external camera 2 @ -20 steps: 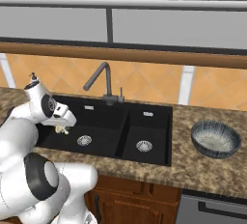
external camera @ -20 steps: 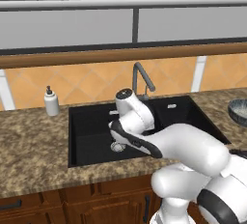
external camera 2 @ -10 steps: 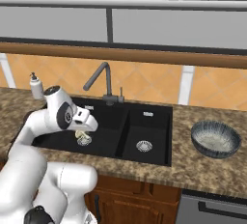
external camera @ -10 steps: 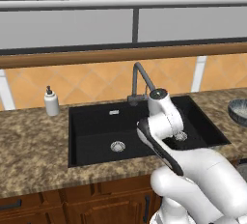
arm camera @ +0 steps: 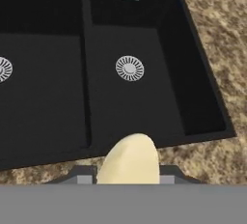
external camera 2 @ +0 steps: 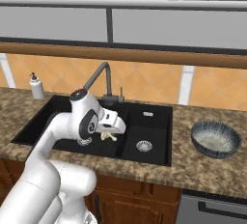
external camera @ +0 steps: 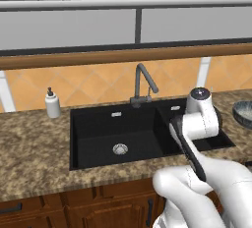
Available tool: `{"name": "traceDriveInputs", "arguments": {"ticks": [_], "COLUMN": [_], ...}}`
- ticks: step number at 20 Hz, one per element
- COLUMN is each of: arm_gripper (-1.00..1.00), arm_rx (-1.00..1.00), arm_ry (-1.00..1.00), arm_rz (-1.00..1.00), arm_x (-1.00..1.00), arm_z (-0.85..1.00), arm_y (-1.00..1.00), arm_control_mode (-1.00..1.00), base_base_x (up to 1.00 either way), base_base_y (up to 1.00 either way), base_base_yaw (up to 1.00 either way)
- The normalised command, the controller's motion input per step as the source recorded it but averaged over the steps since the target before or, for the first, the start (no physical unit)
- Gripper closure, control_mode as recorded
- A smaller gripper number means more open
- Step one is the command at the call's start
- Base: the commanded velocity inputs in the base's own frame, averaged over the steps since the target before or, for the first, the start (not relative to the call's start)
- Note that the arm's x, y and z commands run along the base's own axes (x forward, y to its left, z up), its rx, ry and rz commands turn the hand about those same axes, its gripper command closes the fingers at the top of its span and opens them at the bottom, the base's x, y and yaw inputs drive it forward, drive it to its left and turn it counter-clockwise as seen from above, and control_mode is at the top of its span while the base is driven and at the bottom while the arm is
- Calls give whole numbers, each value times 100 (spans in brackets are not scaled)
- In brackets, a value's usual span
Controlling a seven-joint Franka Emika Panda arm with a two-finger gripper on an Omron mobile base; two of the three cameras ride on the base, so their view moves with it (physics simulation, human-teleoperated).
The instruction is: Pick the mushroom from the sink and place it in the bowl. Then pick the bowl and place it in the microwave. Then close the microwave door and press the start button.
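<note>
While the mushroom (arm camera: 129,159) sits pinched between the two dark fingertips of the claw (external camera 2: 108,134), it hangs in the air above the black sink (external camera 2: 154,158), clear of the basin floor. In the hand view the pale cream cap fills the gap between the tips, so the claw is grasping the mushroom rather than standing released. From the right base view the mushroom (external camera 2: 109,135) shows as a small pale lump just under the white hand, over the divider between the large basin and the smaller one. The smaller basin's silver drain ring (arm camera: 129,68) lies below and ahead of it, and the large basin's drain ring (external camera: 119,149) is off to the side. The grey gooseneck faucet (external camera 2: 100,77) rises behind the sink. The bowl (external camera 2: 215,139) stands well apart on the speckled brown counter (external camera 2: 202,172), to the right of the sink. A white soap dispenser (external camera: 52,103) stands on the counter at the sink's far left corner.
</note>
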Motion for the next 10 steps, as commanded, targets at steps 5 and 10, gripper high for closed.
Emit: {"name": "traceDriveInputs", "arguments": {"ticks": [5,10], "arm_gripper": [100,100], "arm_rx": [0,-1], "arm_ry": [0,0], "arm_rz": [0,0], "arm_x": [0,18], "arm_z": [47,34], "arm_y": [-100,-100], "arm_control_mode": [-100,-100], "base_base_x": [0,0], "base_base_y": [0,0], "base_base_yaw": [0,0]}}
